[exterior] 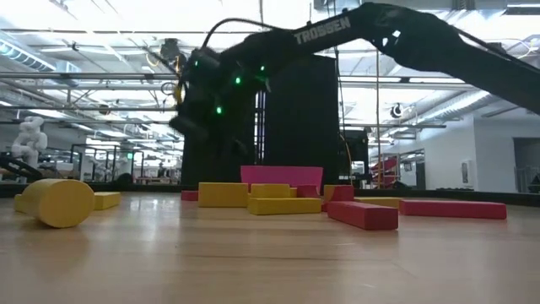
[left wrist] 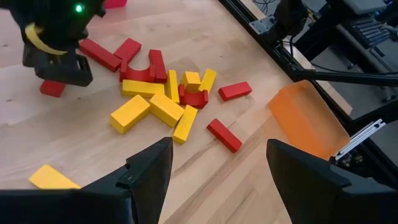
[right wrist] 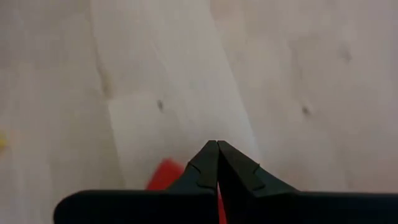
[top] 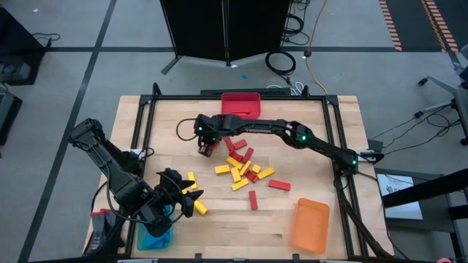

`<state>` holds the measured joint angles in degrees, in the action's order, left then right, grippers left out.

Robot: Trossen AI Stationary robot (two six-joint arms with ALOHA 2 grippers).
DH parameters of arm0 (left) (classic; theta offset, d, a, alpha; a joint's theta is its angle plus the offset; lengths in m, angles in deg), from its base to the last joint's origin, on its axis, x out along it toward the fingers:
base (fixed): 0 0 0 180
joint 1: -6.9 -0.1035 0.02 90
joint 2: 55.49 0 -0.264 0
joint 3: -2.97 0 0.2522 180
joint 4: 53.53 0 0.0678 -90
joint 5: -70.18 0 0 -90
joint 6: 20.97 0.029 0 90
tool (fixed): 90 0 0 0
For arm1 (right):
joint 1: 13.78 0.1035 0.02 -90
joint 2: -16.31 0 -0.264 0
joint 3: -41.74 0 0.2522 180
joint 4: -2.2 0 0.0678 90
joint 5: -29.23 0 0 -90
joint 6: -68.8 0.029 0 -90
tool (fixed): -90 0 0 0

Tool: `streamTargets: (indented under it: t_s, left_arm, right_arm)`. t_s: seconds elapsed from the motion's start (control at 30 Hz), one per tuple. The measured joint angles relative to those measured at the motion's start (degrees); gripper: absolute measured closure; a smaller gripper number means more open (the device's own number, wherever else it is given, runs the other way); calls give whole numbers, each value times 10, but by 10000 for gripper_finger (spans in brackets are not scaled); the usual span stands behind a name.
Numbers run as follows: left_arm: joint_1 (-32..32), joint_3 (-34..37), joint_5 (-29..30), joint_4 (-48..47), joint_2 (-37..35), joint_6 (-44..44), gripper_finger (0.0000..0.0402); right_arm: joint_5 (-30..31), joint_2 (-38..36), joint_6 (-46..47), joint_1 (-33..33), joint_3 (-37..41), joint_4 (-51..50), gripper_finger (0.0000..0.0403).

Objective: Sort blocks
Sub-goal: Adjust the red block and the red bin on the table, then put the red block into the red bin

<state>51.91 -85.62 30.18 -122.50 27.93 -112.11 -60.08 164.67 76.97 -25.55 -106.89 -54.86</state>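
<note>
Red and yellow blocks lie in a loose pile mid-table, also seen in the left wrist view. My right gripper reaches across to the pile's far-left side, shut and pointing steeply down, just over a single red block. My left gripper hangs open above the near-left part of the table with nothing between its fingers. Two yellow blocks lie beside it. My right gripper's shut fingers come from above, slanting down, over a red block that lies flat on the table. The fingers hide the place where they would meet it, so I cannot tell whether they touch it.
A red bin stands at the far edge, an orange bin at the near right and a blue bin at the near left under my left arm. A yellow cylinder lies on the table. Bare wood lies between pile and near edge.
</note>
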Motion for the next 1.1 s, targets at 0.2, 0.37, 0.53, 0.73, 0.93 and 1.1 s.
streamTargets:
  t_s: [0.2,0.37,0.53,0.73,0.93,1.1]
  left_arm:
    - [0,0,0,5,0,0,137]
    - [0,0,-1,8,0,0,137]
    - [0,0,-2,7,0,5,137]
    - [0,0,-2,9,0,20,137]
    - [6,0,-2,12,0,33,137]
    - [14,0,-3,9,0,34,137]
  right_arm:
    - [-9,17,-1,0,0,-67,403]
    - [-6,14,-17,7,-3,-145,403]
    - [-2,4,-20,24,-3,-274,403]
    - [-14,-4,-30,53,0,-381,403]
    - [-8,-14,-38,88,1,-460,403]
    - [29,-59,-44,99,0,-403,403]
